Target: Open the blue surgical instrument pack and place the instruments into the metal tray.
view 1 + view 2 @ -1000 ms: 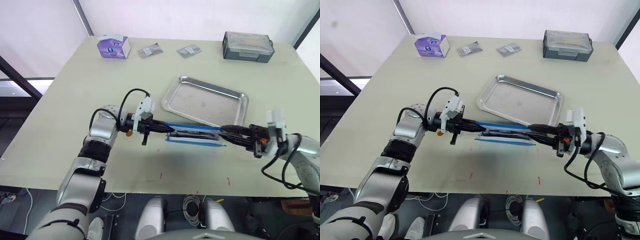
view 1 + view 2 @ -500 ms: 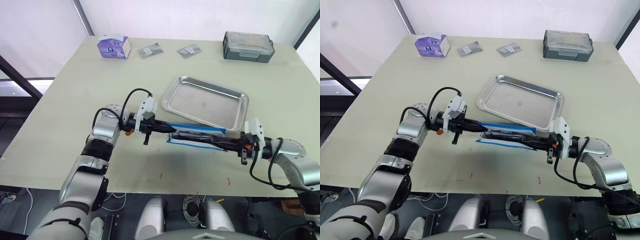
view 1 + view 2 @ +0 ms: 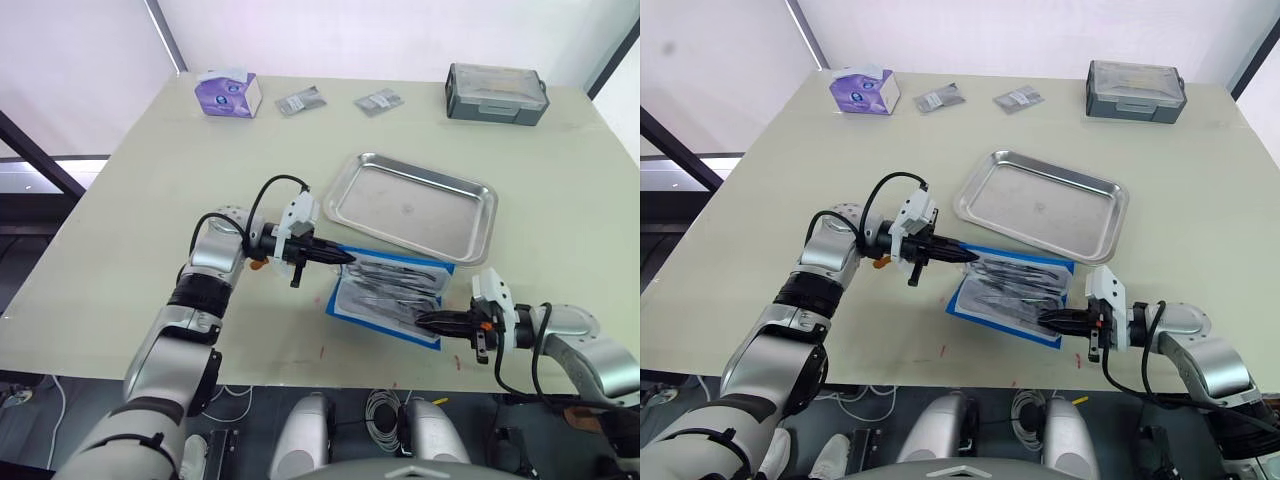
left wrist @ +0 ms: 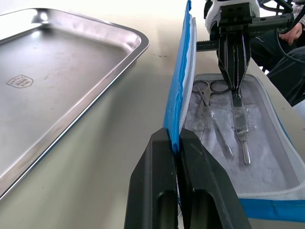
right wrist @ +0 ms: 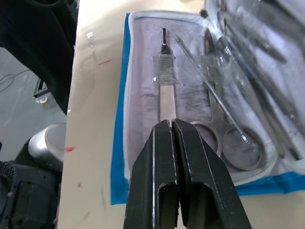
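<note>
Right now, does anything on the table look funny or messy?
Nothing looks spilled or broken. The blue surgical instrument pack lies open, one flap held upright by the left gripper. The instruments lie askew in the pack, and the metal tray has nothing in it yet.

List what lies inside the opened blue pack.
Inside the blue surgical instrument pack: ring-handled scissors, a flat-handled tool and thin probes in clear pockets. Further instruments overlap, uncountable.
</note>
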Motion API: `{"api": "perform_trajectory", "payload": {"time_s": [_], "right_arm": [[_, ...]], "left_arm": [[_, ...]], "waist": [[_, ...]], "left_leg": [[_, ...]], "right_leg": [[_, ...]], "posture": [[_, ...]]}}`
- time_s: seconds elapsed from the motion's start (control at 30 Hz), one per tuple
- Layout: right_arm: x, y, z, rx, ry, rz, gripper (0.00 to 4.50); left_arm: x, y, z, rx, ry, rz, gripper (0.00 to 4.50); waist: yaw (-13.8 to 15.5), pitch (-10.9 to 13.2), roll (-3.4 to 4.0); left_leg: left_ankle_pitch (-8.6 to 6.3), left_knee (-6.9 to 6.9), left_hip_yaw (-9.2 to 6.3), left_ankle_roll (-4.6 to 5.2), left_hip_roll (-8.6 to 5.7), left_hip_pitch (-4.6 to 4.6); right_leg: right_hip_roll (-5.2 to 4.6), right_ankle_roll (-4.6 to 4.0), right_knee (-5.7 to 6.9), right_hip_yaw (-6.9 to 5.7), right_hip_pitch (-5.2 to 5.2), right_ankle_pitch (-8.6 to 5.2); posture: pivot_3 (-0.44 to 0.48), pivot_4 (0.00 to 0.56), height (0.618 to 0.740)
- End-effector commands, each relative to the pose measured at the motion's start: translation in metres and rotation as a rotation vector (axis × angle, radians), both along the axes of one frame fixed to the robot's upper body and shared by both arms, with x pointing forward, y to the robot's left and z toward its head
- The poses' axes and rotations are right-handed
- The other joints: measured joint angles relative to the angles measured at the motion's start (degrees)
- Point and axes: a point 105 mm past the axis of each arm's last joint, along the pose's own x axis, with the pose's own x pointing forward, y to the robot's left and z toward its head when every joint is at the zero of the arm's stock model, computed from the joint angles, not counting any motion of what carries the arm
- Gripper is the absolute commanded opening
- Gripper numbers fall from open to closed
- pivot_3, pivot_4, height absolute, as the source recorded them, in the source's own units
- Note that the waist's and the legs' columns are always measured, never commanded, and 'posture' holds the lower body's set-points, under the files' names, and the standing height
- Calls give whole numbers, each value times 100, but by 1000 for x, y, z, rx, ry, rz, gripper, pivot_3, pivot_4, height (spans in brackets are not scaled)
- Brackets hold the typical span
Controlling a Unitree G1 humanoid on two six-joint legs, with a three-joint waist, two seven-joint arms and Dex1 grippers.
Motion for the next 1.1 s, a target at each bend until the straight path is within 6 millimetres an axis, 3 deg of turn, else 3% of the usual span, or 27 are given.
{"api": "perform_trajectory", "payload": {"time_s": [0.03, 0.27, 0.43, 0.63, 1.1], "right_arm": [[-9, 4, 4, -11, -3, 46, 78], [-15, 5, 4, -21, 26, 77, 78], [-18, 6, 6, -15, 35, 92, 78], [-20, 8, 5, -23, 45, 101, 78], [-27, 3, -6, -50, 43, 101, 78]], "left_arm": [[-10, -1, 3, 15, 31, -72, 0], [-34, 7, 16, 29, 135, -124, 0], [-40, 9, 18, 33, 157, -135, 0], [-35, 8, 14, 29, 139, -117, 0], [-2, 6, 3, 36, 37, 52, 0]], "waist": [[-1, 0, 0], [-17, 0, 0], [-1, 1, 0], [-3, 1, 0], [-6, 0, -1]], "left_leg": [[0, 0, 0, 0, 0, 0], [-2, -1, -28, 3, 5, 2], [-2, 0, -30, 4, 3, 2], [-2, 0, -28, 3, 2, 2], [-2, 0, -8, 3, 1, 2]], "right_leg": [[0, 0, 0, 0, 0, 0], [3, -1, 5, 4, -2, -1], [1, -1, 4, 7, -1, -1], [2, -1, 3, 6, -1, -1], [2, -1, 2, 4, -1, -1]], "posture": [[0, 150, 727], [0, 150, 727], [0, 150, 727], [0, 150, 727], [0, 150, 727]]}}
